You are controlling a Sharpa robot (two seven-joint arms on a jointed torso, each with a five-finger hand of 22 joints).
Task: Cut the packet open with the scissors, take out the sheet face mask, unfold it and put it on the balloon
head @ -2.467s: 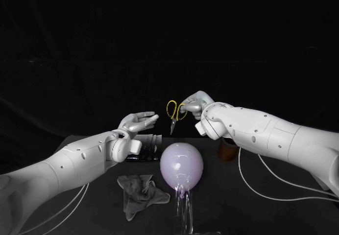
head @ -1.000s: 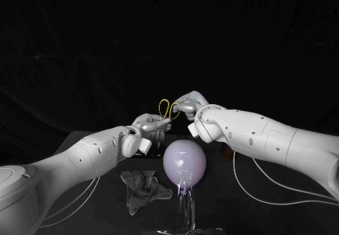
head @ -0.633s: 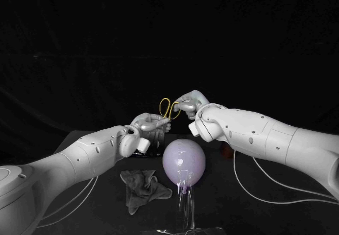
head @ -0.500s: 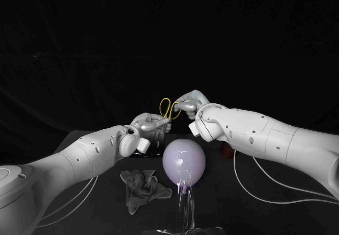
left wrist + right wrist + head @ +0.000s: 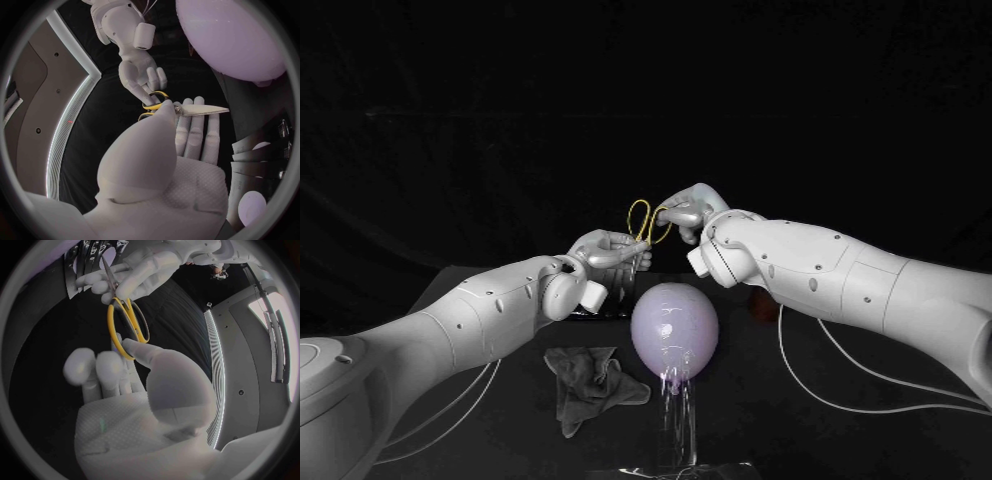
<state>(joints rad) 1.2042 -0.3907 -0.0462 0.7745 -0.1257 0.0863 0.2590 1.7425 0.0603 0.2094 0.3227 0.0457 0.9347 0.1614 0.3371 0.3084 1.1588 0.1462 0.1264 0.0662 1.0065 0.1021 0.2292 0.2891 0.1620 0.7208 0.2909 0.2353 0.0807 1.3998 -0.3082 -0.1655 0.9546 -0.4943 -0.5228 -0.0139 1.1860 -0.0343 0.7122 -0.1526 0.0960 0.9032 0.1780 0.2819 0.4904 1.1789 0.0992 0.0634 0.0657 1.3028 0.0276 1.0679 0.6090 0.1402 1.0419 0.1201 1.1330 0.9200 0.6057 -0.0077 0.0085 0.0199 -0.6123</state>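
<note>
Black drapery closed off the background, and a dark counter (image 5: 790,440) carried the work items.

**Scissors.** The scissors (image 5: 190,109) were off the counter, between the two hands, above and behind the top of the balloon (image 5: 675,330). In the head view the yellow handle loops stood uppermost and the blades ran down towards the left hand (image 5: 610,250). In the left wrist view the blades lay together and tapered to one point.

**Right hand.** The right hand (image 5: 689,212) gripped the scissors at the yellow loops. In the right wrist view the thumb tip pressed on the rim of one loop and the fingers (image 5: 103,367) lay along the far side of the handles.

**Left hand.** The left hand gripped the scissors at the blade end. The thumb sat on the pivot and the blades lay across the fingers (image 5: 195,132). The right wrist view showed the same hand closed around the blades just beyond the loops.

**Balloon.** The pale lilac balloon stood upright on a clear stand (image 5: 678,430) at the middle of the counter, below both hands and apart from them.

**Other items.**
- A crumpled grey cloth (image 5: 593,385) lay on the counter just beside the stand, under the left forearm.
- The left wrist view showed flat grey packets (image 5: 253,152) fanned out on the counter. Their markings could not be read, and whether any had been cut could not be told.
</note>
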